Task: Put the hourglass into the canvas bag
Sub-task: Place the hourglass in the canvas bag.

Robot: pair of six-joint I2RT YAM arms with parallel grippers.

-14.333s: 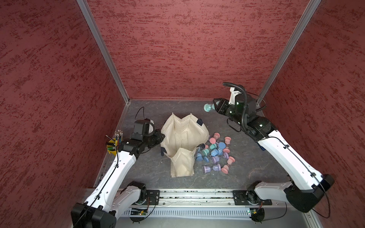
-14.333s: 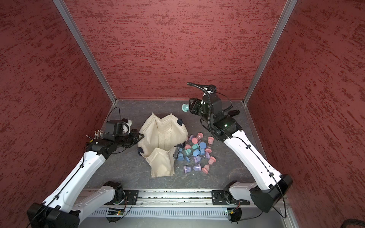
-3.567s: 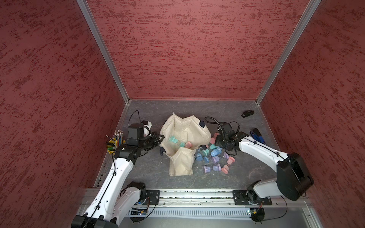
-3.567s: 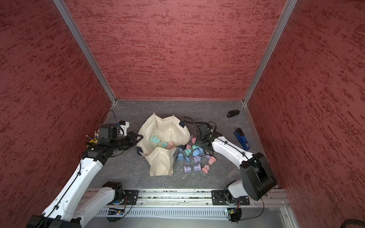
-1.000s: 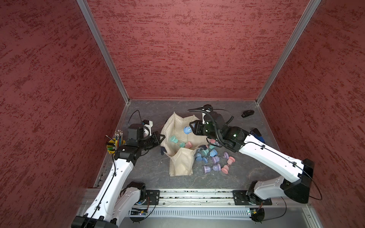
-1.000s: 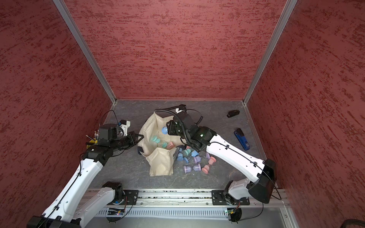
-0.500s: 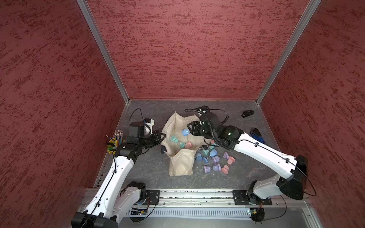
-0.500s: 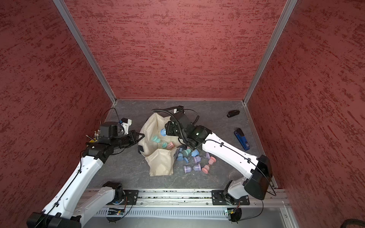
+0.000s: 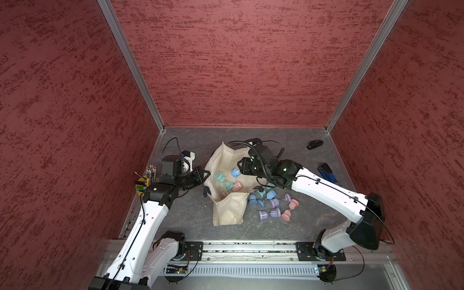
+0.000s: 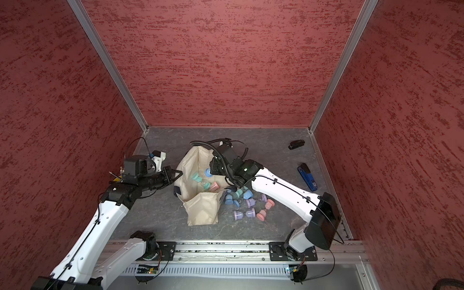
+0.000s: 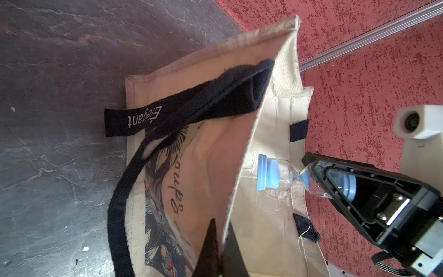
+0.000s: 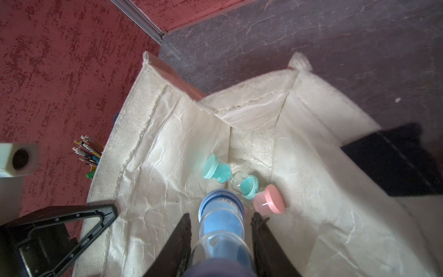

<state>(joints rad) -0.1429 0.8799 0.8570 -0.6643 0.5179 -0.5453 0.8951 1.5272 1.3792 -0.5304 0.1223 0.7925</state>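
while the left gripper (image 11: 221,244) is pressed together on the rim of the soft cream-white canvas bag (image 9: 221,160) on its own side, the bag's mouth stands open. right gripper (image 12: 221,223) pinches a clear hourglass with blue caps and blue sand (image 11: 268,175) by one bulb, the other end poking past the fingertips. that hourglass hangs over the open mouth, above the lining. inside the bag lie a teal-capped hourglass (image 12: 227,176) and a pink-capped hourglass (image 12: 268,200), right next to each other. loose pile of blue, purple, pink and teal hourglasses (image 9: 271,203) on the grey table (image 9: 188,213), just beside the bag on the right arm's side. yellow cup of pencils (image 9: 148,177) near the left arm
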